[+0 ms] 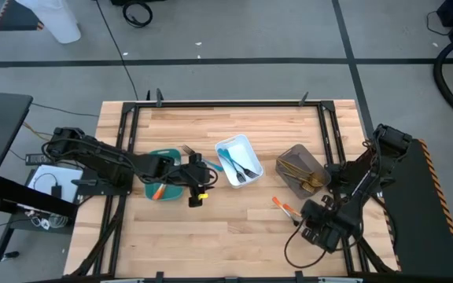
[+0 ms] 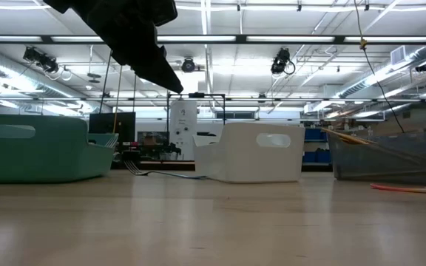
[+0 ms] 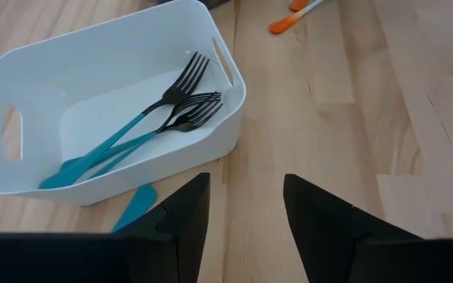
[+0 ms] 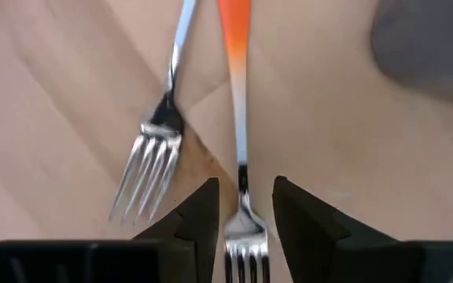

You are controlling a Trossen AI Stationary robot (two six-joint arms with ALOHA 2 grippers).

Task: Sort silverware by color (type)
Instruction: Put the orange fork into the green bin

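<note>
Looking down from overhead, I see my right gripper point(image 1: 308, 222) low over the wooden table point(image 1: 234, 236), near its front edge and in front of the grey-brown rectangular tray point(image 1: 301, 170). On its wrist camera the 2 dark fingers point(image 4: 199, 220) stand slightly apart, straddling the neck of an orange-handled silver fork point(image 4: 238, 157) that lies flat on the wood; I cannot tell if the pads touch it. A 2nd silver fork point(image 4: 160, 134), its handle colour out of frame, lies just beside it, tines angled away.

My left gripper point(image 1: 197, 187) hovers between the teal tray point(image 1: 163, 189) and the white rectangular tray point(image 1: 238, 159), jaws parted with nothing between them. Its camera shows 3 dark-tined forks with blue handles point(image 3: 132, 130) lying in the white tray, and another blue handle tip point(image 3: 134, 206) on the table just outside the tray wall. Gold-coloured pieces point(image 1: 314, 183) rest in the grey-brown tray.
</note>
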